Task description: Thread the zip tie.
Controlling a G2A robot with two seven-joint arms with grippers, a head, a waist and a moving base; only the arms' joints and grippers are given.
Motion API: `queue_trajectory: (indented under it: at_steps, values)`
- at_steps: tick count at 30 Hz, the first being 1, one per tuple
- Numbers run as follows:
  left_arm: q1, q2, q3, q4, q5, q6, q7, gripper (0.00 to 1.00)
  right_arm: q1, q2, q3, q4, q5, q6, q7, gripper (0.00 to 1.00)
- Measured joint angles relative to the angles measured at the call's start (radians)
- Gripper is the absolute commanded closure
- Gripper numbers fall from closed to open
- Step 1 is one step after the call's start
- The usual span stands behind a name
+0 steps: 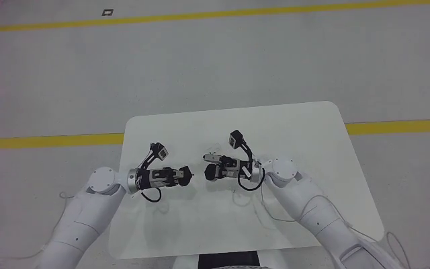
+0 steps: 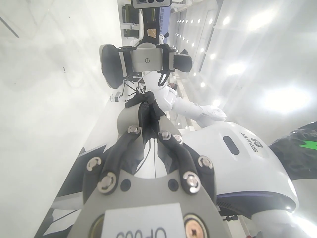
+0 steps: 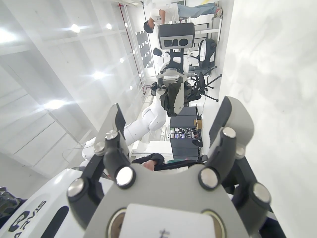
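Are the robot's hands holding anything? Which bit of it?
The left end effector is shut on the black zip tie, a short end poking past its tips; which end cannot be told. The right end effector is open, holding nothing.

Black zip tie (image 2: 138,99) mostly hidden inside the clamped left hand (image 2: 148,108), clear bag (image 2: 27,1) cut off at the picture's edge

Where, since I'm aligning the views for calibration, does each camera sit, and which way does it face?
Top view: on the robot overhead, looking down at the table; shows the left gripper facing the right gripper.
Left wrist view: on the left wrist, looking along its shut fingers, which pinch the zip tie, toward the right gripper.
Right wrist view: on the right wrist, looking between its open fingers toward the left gripper.
Shared: all three show both grippers.
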Motion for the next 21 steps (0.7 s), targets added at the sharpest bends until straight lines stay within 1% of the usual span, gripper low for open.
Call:
queue_trajectory:
  at_steps: [5,6,8,9,10,11,15,18,21]
  values:
    - [0.000,0.000,0.000,0.001,-0.002,0.000,-0.001,1.00,0.000,0.000,0.000,0.000,0.001,0.000,0.000,0.00]
    - [0.001,-0.001,0.000,0.005,0.000,0.003,0.006,1.00,0.000,0.000,0.000,0.000,0.001,0.000,0.000,0.00]
    - [0.003,-0.002,0.001,0.017,0.003,0.011,0.043,1.00,0.000,0.000,0.000,0.000,0.001,0.000,0.000,0.00]
    - [0.003,-0.001,-0.004,0.029,-0.003,0.007,0.058,1.00,0.000,0.000,0.000,0.000,0.001,0.000,0.000,0.00]
    - [0.002,0.000,-0.011,0.040,-0.010,0.003,0.058,1.00,0.000,0.000,0.000,0.000,0.001,0.000,0.000,0.00]
    - [0.001,0.001,-0.020,0.049,-0.017,0.001,0.052,1.00,0.000,0.000,0.000,0.000,0.001,0.000,0.000,0.00]
    - [0.004,0.011,-0.090,0.086,-0.051,0.000,0.011,1.00,0.000,0.000,0.000,0.000,0.001,0.000,0.000,0.00]
    - [0.006,0.017,-0.132,0.102,-0.051,0.000,-0.011,1.00,0.000,0.000,0.000,0.000,0.001,0.000,0.000,0.00]
    - [-0.002,0.019,-0.154,0.110,-0.041,0.000,-0.022,1.00,0.000,0.000,0.000,0.000,0.001,0.000,0.000,0.00]
